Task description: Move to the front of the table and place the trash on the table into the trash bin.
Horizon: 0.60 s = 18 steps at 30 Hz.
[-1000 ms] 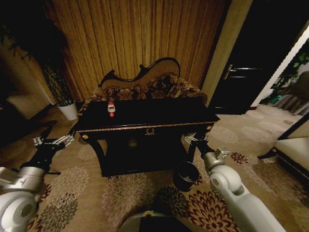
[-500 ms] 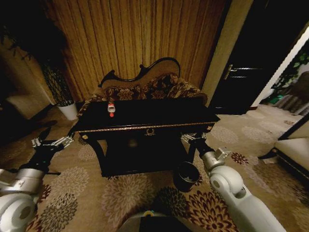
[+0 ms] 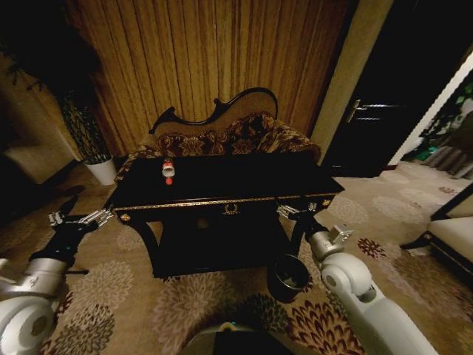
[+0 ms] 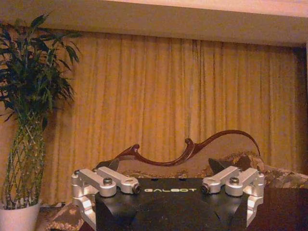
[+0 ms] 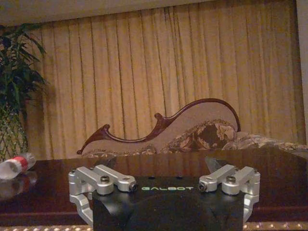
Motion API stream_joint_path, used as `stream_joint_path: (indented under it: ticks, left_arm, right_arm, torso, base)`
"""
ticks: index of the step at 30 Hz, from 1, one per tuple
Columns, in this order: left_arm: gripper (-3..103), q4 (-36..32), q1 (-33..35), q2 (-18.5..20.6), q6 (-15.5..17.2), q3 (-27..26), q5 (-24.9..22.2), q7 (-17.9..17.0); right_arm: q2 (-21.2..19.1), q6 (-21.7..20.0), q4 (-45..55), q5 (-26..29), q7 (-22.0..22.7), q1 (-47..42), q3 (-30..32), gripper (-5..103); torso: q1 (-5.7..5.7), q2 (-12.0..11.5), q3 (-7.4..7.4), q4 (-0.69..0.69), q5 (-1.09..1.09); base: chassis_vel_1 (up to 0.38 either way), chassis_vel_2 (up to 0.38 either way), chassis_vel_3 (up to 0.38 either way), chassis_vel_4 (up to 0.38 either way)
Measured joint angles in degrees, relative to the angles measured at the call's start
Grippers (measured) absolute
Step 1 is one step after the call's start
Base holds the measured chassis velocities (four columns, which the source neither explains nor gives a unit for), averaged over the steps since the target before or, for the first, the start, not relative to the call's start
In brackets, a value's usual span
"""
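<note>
Both grippers are held open and empty. The bottle (image 3: 168, 171) lies on the table (image 3: 244, 177) beyond and right of the left gripper (image 3: 72, 220). The bin (image 3: 287, 277) stands just below the right gripper (image 3: 294, 212).

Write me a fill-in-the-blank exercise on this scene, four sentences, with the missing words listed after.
1. The bottle with the red cap lies on the table toward the robot's ____ side.
2. The trash bin stands on the ____ near the table's front right leg.
3. The left gripper and the right gripper both have their fingers ____.
4. Behind the table stands a floral ____ with a carved back.

Missing words: left; carpet; open; sofa
</note>
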Motion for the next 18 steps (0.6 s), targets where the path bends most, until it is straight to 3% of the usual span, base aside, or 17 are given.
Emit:
stream_joint_path:
  ticks: [18]
  left_arm:
    - [100,-0.55,0.11,-0.13,-0.07,0.76,0.16,0.04]
  right_arm:
    - [-0.47,-0.42,0.94,0.70,-0.16,-0.19,0.30,100]
  torso:
    - [-0.03,0.01,-0.01,0.00,0.00]
  base:
    - [-0.096,0.089,0.092,-0.093]
